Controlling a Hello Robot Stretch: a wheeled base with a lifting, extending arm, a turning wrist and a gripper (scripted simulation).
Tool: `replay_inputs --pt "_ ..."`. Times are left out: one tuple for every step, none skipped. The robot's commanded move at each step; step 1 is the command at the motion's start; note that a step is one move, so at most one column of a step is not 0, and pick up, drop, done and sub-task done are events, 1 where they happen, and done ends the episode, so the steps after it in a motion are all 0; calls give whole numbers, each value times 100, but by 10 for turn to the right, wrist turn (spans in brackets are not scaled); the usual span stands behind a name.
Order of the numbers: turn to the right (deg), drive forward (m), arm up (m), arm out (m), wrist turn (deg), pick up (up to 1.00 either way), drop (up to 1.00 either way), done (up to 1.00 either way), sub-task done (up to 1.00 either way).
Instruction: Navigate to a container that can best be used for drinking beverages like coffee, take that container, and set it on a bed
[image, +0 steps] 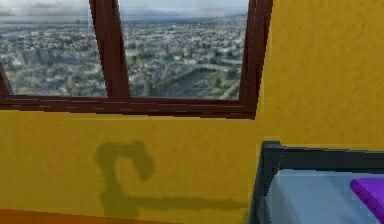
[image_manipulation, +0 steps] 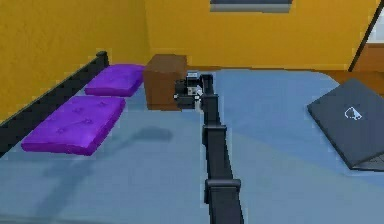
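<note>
In the arm side view the gripper (image_manipulation: 186, 92) sits at the end of the dark square arm (image_manipulation: 215, 140), stretched over the grey-blue bed with a dark frame (image_manipulation: 270, 120). A brown cardboard box (image_manipulation: 163, 78) stands right behind the gripper, so I cannot tell whether it grasps a mug or anything else. Two purple pillows (image_manipulation: 76, 125) lie to its left and a dark grey laptop (image_manipulation: 352, 112) to its right. The forward view adds a red-framed window (image: 180, 50) onto a city, set in a yellow wall (image: 320, 90).

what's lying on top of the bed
Two purple pillows, a cardboard box and a dark laptop lie on the bed. The arm covers a strip of it; whether the gripper holds anything cannot be told.
</note>
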Motion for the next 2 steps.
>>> replay_inputs --pt "0 0 0 0 0 0 100 0 0" --pt "0 0 10 0 0 0 0 0 0"
